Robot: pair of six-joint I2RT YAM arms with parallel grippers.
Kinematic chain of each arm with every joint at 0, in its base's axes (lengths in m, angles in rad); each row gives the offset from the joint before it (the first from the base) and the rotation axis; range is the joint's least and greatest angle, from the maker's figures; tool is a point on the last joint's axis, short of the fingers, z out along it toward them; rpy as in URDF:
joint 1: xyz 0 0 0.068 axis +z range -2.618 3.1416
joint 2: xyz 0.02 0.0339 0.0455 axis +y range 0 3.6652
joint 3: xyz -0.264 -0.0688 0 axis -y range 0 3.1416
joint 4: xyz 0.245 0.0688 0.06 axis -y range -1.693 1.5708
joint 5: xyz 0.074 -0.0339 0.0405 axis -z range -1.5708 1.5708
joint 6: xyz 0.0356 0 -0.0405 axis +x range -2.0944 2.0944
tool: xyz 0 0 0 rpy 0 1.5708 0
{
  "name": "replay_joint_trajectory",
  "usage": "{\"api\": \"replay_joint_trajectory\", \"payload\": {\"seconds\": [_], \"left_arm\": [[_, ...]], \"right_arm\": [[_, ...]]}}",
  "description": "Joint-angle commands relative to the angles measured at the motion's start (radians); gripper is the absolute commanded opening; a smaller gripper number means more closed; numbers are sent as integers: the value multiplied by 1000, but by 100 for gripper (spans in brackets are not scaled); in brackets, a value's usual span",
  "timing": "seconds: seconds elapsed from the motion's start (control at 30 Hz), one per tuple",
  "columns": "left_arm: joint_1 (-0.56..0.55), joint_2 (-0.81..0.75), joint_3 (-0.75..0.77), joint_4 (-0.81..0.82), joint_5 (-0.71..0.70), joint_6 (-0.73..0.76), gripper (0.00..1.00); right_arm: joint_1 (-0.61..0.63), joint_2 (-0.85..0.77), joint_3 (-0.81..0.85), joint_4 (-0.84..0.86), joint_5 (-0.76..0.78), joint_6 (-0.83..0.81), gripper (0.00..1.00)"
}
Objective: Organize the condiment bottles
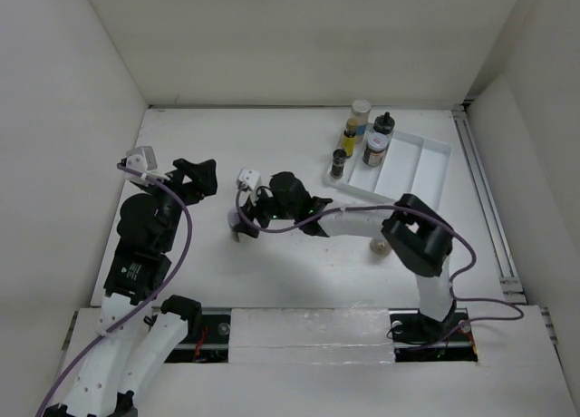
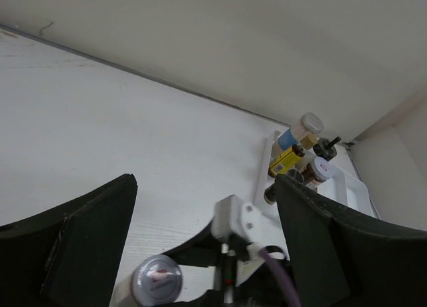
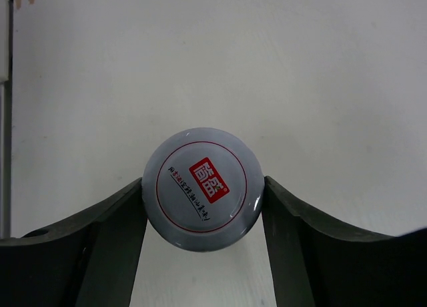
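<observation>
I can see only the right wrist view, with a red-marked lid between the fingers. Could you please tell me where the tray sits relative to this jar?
Observer: From above, the white tray lies to the right of the red-marked jar and farther from the arm bases.
Operator: Thank you. Is anything standing in it?
Observer: Five bottles stand clustered at its left end.
Operator: And what about the left arm, please?
Observer: The left gripper is open and holds nothing, and it is clear of the jar.
</observation>
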Motion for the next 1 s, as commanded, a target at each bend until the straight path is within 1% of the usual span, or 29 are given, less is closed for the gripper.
{"api": "replay_joint_trajectory", "payload": {"seconds": [0.0,0.03,0.07,0.1,0.13,0.17,0.2,0.23,0.3,0.33,0.37,0.4,0.5,0.6,0.67,0.73,0.97], "left_arm": [[3,4,-9,44,25,10,81],[3,4,-9,44,25,10,81],[3,4,-9,44,25,10,81],[3,13,-9,44,25,10,81],[3,13,-9,44,39,10,81],[3,13,-9,44,39,10,81],[3,13,-9,44,39,10,81],[3,13,-9,44,39,10,81],[3,25,-9,44,39,10,81],[3,26,-9,44,50,10,81],[3,26,-9,44,50,10,81],[3,26,-9,44,50,10,81],[3,36,-9,53,50,10,81],[3,36,-9,44,50,10,81],[3,36,-9,54,50,10,81],[3,36,-9,54,61,10,81],[3,36,-9,54,61,19,81]], "right_arm": [[-115,-252,-75,262,15,74,50],[-146,-298,-147,271,24,85,50],[-180,-385,-182,271,34,106,50],[-215,-428,-214,271,52,107,50],[-288,-466,-279,271,73,119,50],[-324,-541,-311,271,99,119,50],[-359,-572,-342,271,125,128,50],[-428,-600,-369,259,179,128,49],[-497,-657,-437,241,228,174,49],[-529,-668,-457,241,259,183,49],[-587,-677,-494,241,282,195,49],[-611,-688,-505,241,306,206,49],[-683,-669,-514,222,337,228,49],[-708,-649,-514,222,348,228,49],[-720,-602,-505,209,380,228,49],[-760,-573,-477,208,336,228,49],[-780,-470,-445,198,345,228,49]]}}
